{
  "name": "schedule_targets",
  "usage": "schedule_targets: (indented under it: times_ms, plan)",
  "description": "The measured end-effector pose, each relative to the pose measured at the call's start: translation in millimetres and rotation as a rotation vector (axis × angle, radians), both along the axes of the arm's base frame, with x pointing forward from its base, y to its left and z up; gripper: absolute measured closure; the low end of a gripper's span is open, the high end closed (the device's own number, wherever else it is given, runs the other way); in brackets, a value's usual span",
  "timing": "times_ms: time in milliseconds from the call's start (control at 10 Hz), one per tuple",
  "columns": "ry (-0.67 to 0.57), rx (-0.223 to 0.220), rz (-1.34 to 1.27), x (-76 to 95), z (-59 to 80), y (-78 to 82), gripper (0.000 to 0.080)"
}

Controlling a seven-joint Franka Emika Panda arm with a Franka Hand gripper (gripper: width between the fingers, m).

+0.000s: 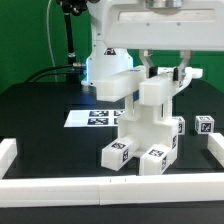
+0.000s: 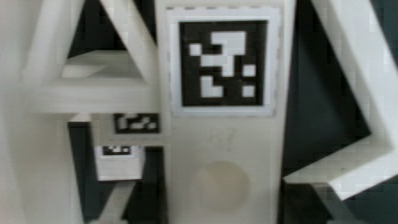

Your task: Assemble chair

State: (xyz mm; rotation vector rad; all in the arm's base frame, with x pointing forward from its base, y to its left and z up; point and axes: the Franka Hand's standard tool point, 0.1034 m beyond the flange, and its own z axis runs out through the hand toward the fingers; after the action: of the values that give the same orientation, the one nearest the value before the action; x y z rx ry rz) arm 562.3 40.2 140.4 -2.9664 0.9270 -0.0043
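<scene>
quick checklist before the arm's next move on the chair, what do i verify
1. Gripper shut on the chair: ok, the fingers clamp its top part.
2. Chair upright on the table: no, its legs point at the exterior camera.
3. Joint under the held part fully seated: cannot tell, neither view shows it.
4. Loose part clear of the chair: ok, it stands apart on the exterior view's right.
5. Front rail clear of the chair's feet: cannot tell, no table shows between it and the right foot.
6. Tag visible from the wrist view: ok, sharp and unblocked.
</scene>
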Motion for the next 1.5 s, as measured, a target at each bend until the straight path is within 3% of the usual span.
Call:
schedule_targets:
  times_ms: [600, 1200, 1500]
  plan:
    - [-0.009, -0.003, 0.038, 1.8, -5.0, 8.4, 0.0517]
    - [0.012, -0.015, 0.082, -1.0, -24.9, 8.8, 0.0517]
    - [0.019, -0.029, 0.084, -3.2, -41.9, 6.8, 0.0517]
